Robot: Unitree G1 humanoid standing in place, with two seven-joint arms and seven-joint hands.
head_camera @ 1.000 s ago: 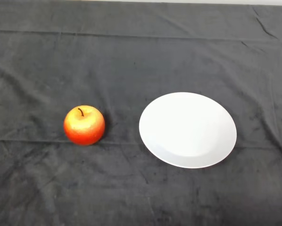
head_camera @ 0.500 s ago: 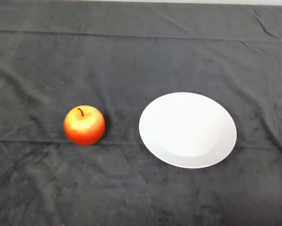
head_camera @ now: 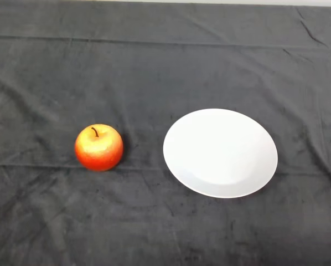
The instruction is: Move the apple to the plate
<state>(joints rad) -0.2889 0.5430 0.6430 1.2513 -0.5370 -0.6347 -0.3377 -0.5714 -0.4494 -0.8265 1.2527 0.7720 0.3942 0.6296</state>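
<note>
I see the apple [head_camera: 99, 147] upright on the dark cloth [head_camera: 154, 66], left of the white plate [head_camera: 220, 153], apart.

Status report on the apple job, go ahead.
No robot hand in view. Apple upright on the cloth, left of the plate, not touching it. Plate bare. Nothing between them.

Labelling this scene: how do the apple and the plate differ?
The apple is red-orange and round with a stem on top; the plate is plain white and flat. The apple is smaller and lies to the plate's left. Both rest apart on the dark cloth.
</note>
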